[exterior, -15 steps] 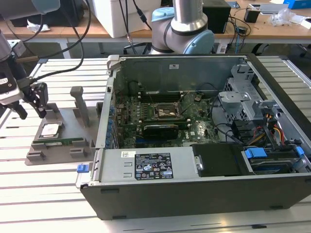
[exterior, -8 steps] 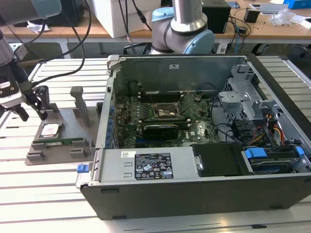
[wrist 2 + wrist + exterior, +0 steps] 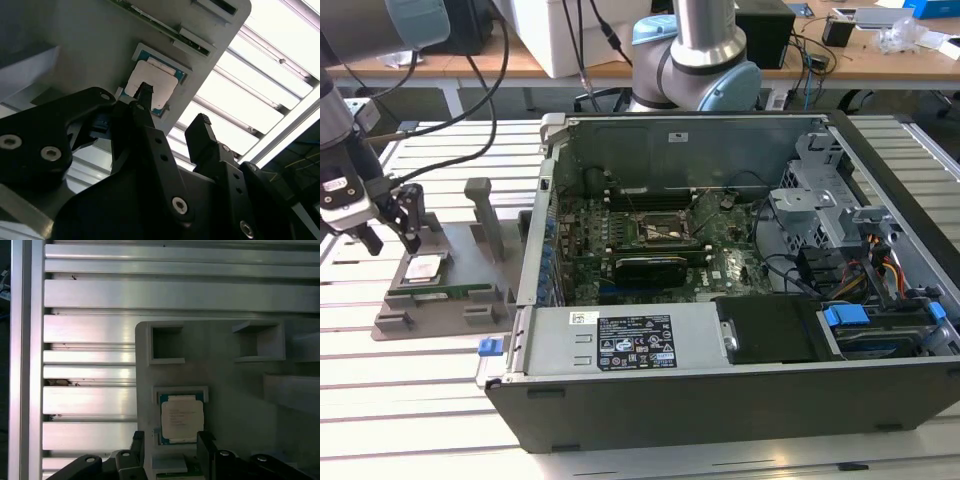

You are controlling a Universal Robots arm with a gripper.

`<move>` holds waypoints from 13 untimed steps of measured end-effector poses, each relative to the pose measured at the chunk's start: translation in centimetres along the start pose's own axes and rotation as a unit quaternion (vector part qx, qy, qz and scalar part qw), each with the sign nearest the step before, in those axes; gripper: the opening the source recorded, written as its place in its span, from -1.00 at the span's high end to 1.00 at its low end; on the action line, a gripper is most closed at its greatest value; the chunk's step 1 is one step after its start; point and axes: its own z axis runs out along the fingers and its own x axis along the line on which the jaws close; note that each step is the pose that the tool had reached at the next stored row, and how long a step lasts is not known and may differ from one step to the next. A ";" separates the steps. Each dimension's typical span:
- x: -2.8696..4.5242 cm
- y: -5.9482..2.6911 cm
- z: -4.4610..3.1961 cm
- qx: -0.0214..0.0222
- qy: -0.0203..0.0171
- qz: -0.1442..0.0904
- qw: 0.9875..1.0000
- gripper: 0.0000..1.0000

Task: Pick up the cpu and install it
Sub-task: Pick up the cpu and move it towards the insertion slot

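The cpu (image 3: pixel 423 268) is a small square chip with a silver top, lying flat in a recess of the grey holder tray (image 3: pixel 395 318) on the exterior view's left. My gripper (image 3: pixel 390 238) hangs just above it, open, with nothing between its black fingers. In both wrist views the cpu (image 3: pixel 150 85) (image 3: pixel 181 419) lies below the gripper (image 3: pixel 172 104) (image 3: pixel 171 440), apart from the fingers (image 3: pixel 205 440). The open computer case (image 3: pixel 620 400) stands to the exterior view's right, with the motherboard's socket (image 3: pixel 660 228) near its middle.
A long green memory stick (image 3: pixel 460 292) lies in the holder beside the cpu. Grey upright posts (image 3: pixel 485 215) rise from the tray. Inside the case are a black card (image 3: pixel 650 268), cables and a drive cage (image 3: pixel 820 200). The table is slatted aluminium (image 3: pixel 90 295).
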 end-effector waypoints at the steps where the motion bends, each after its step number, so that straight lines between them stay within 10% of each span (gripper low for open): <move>1: 0.00 0.00 0.17 0.000 0.000 0.000 1.000 -0.08; 13: -0.82 0.14 2.89 0.002 0.000 0.000 1.000 -0.08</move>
